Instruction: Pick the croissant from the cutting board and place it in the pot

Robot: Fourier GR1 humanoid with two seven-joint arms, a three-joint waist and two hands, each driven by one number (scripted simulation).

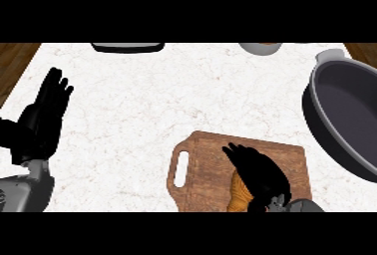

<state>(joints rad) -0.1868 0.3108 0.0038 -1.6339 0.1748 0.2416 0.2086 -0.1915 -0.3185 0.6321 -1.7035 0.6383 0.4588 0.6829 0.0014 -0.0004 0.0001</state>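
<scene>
Golden croissant (237,195) lay on the wooden cutting board (213,169), mostly hidden beneath the right hand (258,172), fingers curling over it to grasp; pot (346,114) waited nearby; left hand (44,117) rested, fingers straight

A white marbled counter (147,99) filled the view; brown wooden floor (15,60) showed beyond the left hand (44,114); more wood (362,50) lay far right.
</scene>
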